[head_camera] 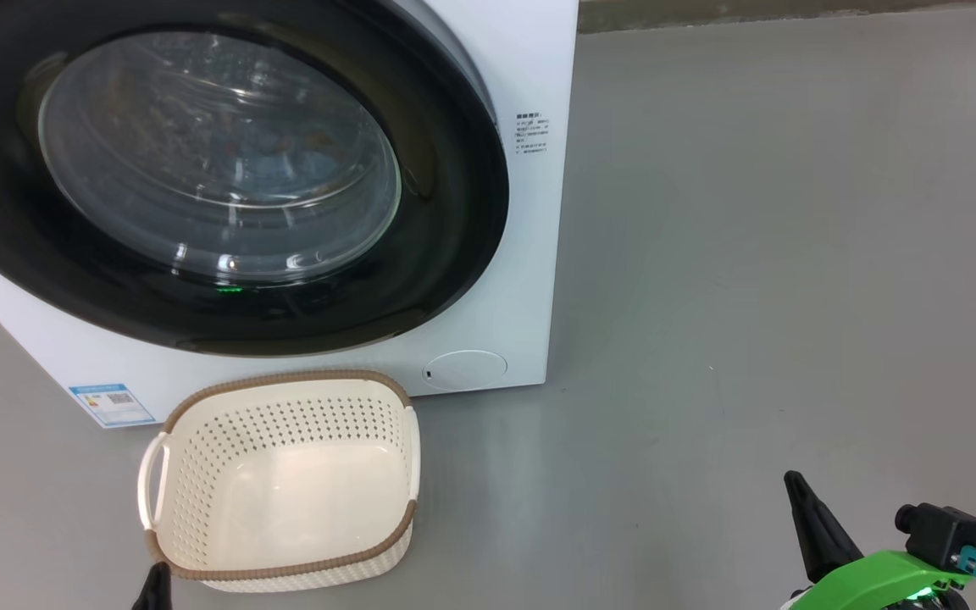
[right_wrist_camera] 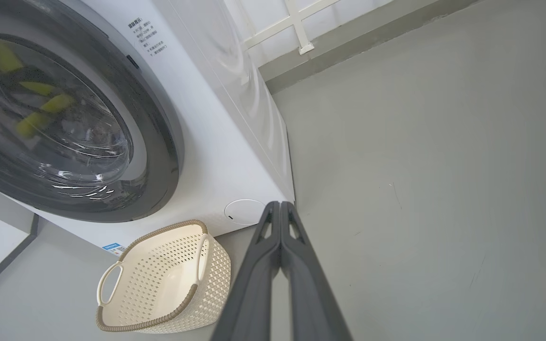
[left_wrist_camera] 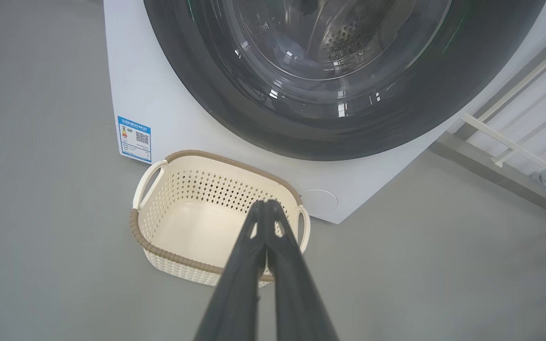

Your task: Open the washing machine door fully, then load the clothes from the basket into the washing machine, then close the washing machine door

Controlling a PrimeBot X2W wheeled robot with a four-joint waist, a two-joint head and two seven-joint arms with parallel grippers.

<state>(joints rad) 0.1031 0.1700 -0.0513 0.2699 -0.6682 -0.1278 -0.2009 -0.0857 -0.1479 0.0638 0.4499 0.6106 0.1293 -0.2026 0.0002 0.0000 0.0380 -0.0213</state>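
The washing machine (head_camera: 539, 280) stands on the floor with the washing machine door (head_camera: 454, 220) shut flush against its front. The basket (head_camera: 285, 378) sits empty just before the machine's lower front, below the door. Whether the clothes lie behind the glass is too blurred to tell. The left hand (left_wrist_camera: 267, 204), fingers pressed together, points over the basket toward the machine. The right hand (right_wrist_camera: 280, 204), also pressed together, aims at the machine's right front corner. The door lies ahead of and above both, the left hand more squarely before it.
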